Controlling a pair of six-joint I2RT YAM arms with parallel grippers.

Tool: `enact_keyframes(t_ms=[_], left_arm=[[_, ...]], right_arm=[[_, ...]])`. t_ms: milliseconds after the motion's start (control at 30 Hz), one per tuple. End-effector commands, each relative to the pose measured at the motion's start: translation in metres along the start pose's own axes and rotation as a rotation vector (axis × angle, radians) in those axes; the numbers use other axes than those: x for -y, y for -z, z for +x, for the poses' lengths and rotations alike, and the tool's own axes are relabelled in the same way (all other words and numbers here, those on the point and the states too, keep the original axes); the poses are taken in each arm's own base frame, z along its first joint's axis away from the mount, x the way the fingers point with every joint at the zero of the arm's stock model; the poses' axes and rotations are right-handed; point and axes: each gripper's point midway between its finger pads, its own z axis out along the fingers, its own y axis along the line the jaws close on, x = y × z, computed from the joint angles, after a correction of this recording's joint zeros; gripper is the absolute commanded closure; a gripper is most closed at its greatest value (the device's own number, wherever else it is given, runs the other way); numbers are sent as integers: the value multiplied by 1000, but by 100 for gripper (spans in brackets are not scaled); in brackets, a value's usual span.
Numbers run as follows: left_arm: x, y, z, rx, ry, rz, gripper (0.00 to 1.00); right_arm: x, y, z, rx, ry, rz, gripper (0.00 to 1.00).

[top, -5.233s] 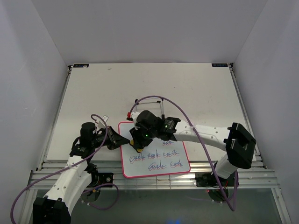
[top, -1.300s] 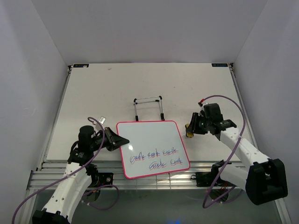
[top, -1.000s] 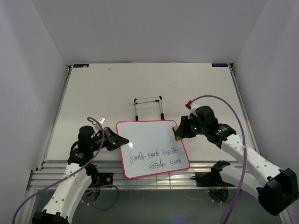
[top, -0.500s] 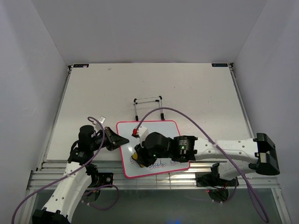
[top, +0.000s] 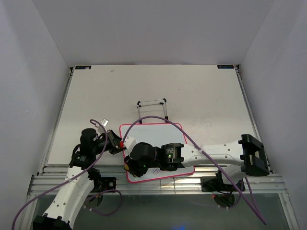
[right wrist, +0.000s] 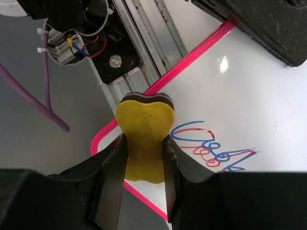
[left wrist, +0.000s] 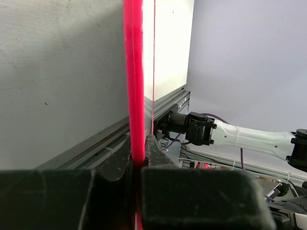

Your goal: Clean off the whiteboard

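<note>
The whiteboard (top: 158,133), white with a pink frame, is held up off the table near its front edge. My left gripper (top: 119,143) is shut on its left edge; in the left wrist view the pink frame (left wrist: 134,72) runs between the closed fingers of that gripper (left wrist: 138,154). My right gripper (top: 129,165) is shut on a yellow eraser (right wrist: 144,130), which sits over the board's near left corner. Blue and red scribbles (right wrist: 211,149) lie just beside the eraser. The right arm hides much of the board's near half in the top view.
A silver wire stand (top: 152,109) with black joints stands on the table just behind the board. Aluminium rails (top: 163,184) run along the table's near edge, right beside the board's front frame. White walls close in the table at both sides and the back.
The right gripper has swept with the eraser from the board's right side leftward across its near half to the near left corner. The left gripper has kept its hold on the edge.
</note>
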Motion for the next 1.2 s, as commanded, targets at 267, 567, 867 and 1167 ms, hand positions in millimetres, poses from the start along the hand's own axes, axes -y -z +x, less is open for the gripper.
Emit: enact_keyframes(t_ms=[267, 567, 867, 1167], left_arm=[[30, 6, -14, 48, -86, 71, 100], [31, 7, -13, 53, -85, 81, 100], [35, 9, -13, 55, -86, 90, 100], [39, 11, -12, 51, -96, 104, 100]], right_arm=[[75, 6, 26, -44, -145, 178, 85], [94, 15, 34, -74, -190, 207, 85], [2, -9, 5, -111, -44, -18, 85], [18, -16, 19, -168, -34, 84, 85]])
